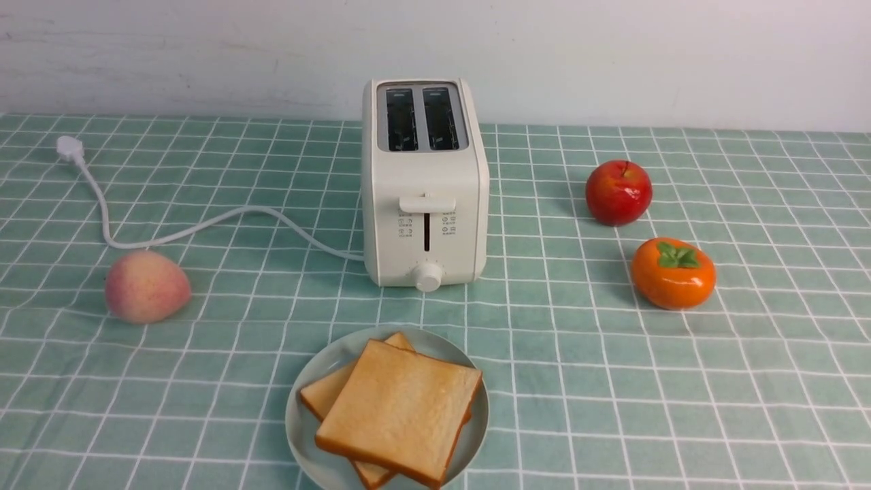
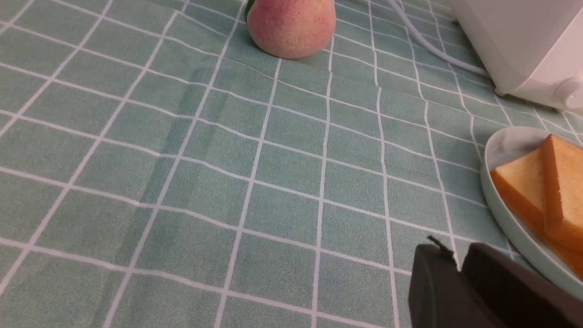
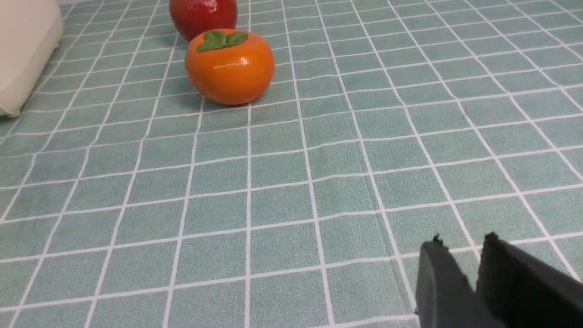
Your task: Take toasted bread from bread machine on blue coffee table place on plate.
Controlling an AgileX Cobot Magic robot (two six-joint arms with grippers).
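Observation:
The cream-white bread machine (image 1: 425, 184) stands mid-table on the blue coffee table (image 1: 612, 381), both slots dark and empty, lever up. Two toasted bread slices lie overlapped on the plate (image 1: 299, 435) at the front centre: the top slice (image 1: 401, 408) partly covers the lower slice (image 1: 330, 391). Neither gripper shows in the front view. In the left wrist view my left gripper (image 2: 457, 255) is shut and empty, low over the cloth just beside the plate's rim (image 2: 501, 218) and the toast (image 2: 524, 182). In the right wrist view my right gripper (image 3: 464, 243) is partly open and empty over bare cloth.
A peach (image 1: 146, 286) lies left of the toaster, with the white cord (image 1: 170, 235) and plug behind it. A red apple (image 1: 618, 192) and an orange persimmon (image 1: 672, 272) sit to the right. A white wall runs along the table's far edge.

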